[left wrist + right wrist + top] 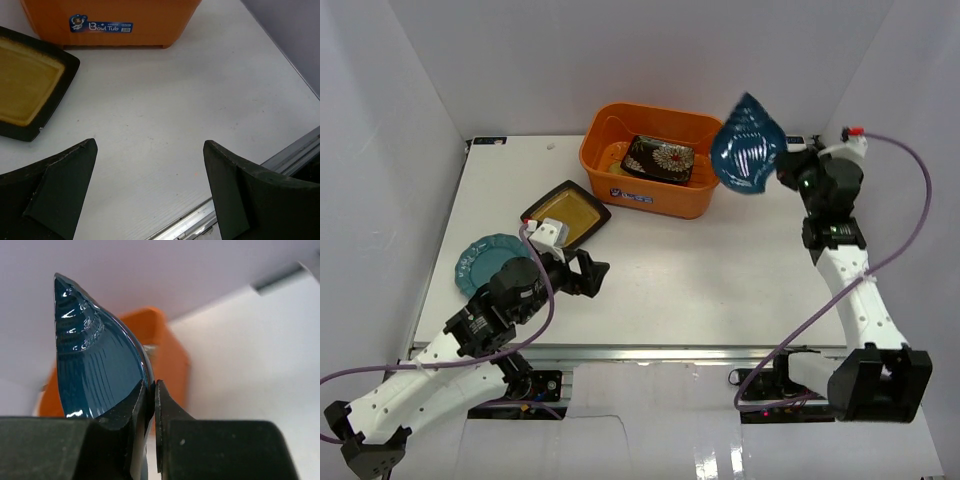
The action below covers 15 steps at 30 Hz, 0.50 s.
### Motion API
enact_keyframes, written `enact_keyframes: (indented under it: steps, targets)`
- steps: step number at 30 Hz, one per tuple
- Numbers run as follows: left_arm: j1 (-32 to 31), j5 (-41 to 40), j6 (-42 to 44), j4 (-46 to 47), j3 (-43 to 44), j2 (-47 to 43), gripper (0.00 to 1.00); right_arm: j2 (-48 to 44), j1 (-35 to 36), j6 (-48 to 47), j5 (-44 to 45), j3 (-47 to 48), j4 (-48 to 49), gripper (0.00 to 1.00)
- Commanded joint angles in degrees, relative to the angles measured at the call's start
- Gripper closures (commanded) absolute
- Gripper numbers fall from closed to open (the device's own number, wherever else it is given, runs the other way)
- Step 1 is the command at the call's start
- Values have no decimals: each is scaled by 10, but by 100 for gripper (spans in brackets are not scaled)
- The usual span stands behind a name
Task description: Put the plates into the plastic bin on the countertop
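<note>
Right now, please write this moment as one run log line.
right gripper: shut on dark blue plate, midair beside orange plastic bin | left gripper: open, empty, over countertop | in bin: black floral plate

Illumination: bright, even, diffuse, from overhead. Shadows on the white countertop (pixel 720 290) are soft and short. Specular streaks cross the dark blue plate (pixel 95 370) (right wrist view); the orange plastic bin (pixel 170 360) behind it is defocused.

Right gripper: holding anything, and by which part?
Right gripper pinches the dark blue plate by its rim, up in the air. Left gripper open, empty.
</note>
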Motion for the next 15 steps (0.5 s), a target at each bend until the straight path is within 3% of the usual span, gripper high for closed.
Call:
enact_keyframes:
  steps: [1, 7, 12, 15]
  targets:
    - [11, 5, -5, -11, 3, 11, 2, 71, 118, -58, 12, 158, 47, 92]
    - [17, -15, -11, -15, -1, 12, 2, 269, 185, -59, 33, 364, 47, 92]
    - [25, -43, -25, -25, 1, 34, 2, 446, 212, -61, 33, 575, -51, 92]
    - [35, -54, -39, -31, 2, 46, 2, 518, 219, -65, 29, 626, -83, 92]
